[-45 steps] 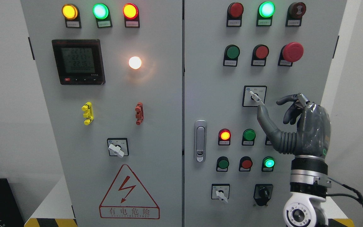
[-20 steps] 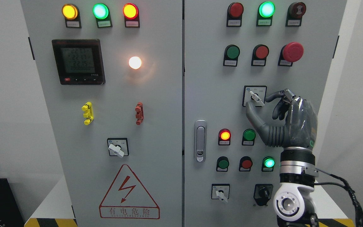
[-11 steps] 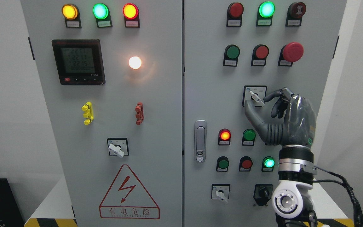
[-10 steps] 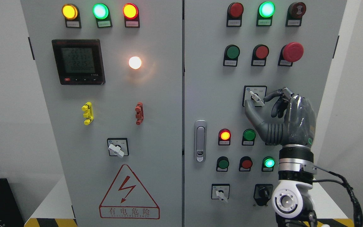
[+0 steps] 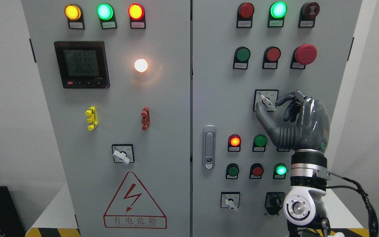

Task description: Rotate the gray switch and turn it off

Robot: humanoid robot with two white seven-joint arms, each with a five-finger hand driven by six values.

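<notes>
in the head view, the right hand [image 5: 291,121], dark grey with a ribbed rubbery thumb base and a glossy back, pinched the gray switch [image 5: 265,101] between thumb and forefinger. the switch, a small pale lever on a square black-framed plate, sat mid-height on the smooth gray cabinet's right door [image 5: 215,98]. its lever pointed down-right, its tip in plain view between the fingers; the label print was unreadable.
</notes>
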